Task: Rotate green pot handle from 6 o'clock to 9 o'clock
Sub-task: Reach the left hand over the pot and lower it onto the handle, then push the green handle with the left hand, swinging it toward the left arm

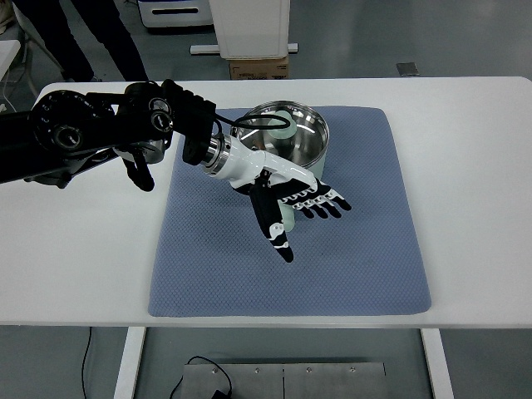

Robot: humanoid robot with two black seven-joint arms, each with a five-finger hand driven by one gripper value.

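Note:
A steel pot [293, 133] stands at the back of the blue mat [366, 249]. Its pale green handle [288, 219] points toward the near edge, and most of it is hidden under my left hand. My left hand [313, 229] reaches in from the left and lies over the handle with its palm on top. Its fingers [326, 202] are spread toward the right and the thumb [277, 233] points toward the near edge, so the hand is open and grips nothing. The right arm does not show.
The mat lies on a white table [474, 166]. A black cable [262, 122] loops over the pot's rim. A person's legs [91, 33] stand beyond the table's far left. A cardboard box [258, 68] and a white stand are behind the table.

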